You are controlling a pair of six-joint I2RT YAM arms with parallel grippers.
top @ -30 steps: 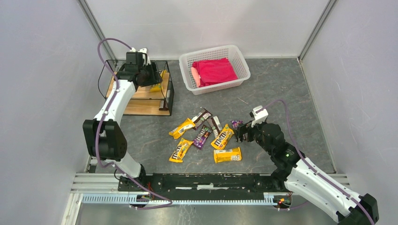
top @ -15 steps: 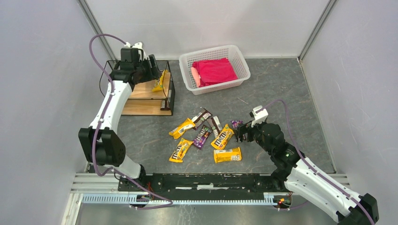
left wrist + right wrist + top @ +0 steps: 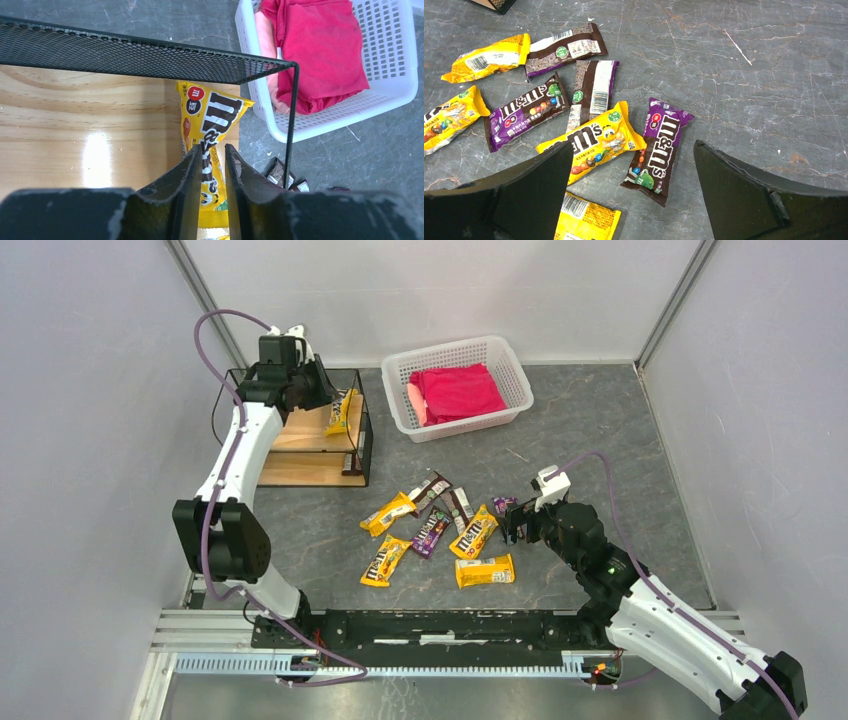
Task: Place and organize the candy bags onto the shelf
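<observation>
The shelf (image 3: pixel 300 440), black wire with wooden boards (image 3: pixel 75 115), stands at the far left. One yellow candy bag (image 3: pixel 340 410) lies flat on its top board at the right edge (image 3: pixel 212 112). My left gripper (image 3: pixel 320 388) hovers just above it, its jaws a narrow gap apart (image 3: pixel 213 146) with the bag's face showing through, not pinched. Several yellow, brown and purple candy bags (image 3: pixel 440 530) lie scattered on the floor in the middle. My right gripper (image 3: pixel 512 522) is wide open (image 3: pixel 633 142) over a purple bag (image 3: pixel 659 150) and a yellow bag (image 3: pixel 594 140), touching neither.
A white perforated basket (image 3: pixel 440 348) (image 3: pixel 395 90) with a red cloth (image 3: pixel 455 390) stands at the back, right of the shelf. Grey walls close in both sides. Two brown bags (image 3: pixel 280 172) lie on the floor past the shelf's corner post.
My left gripper drew back a little from the shelf and narrowed its jaws; the yellow bag still lies on the top board. The right arm has not moved.
</observation>
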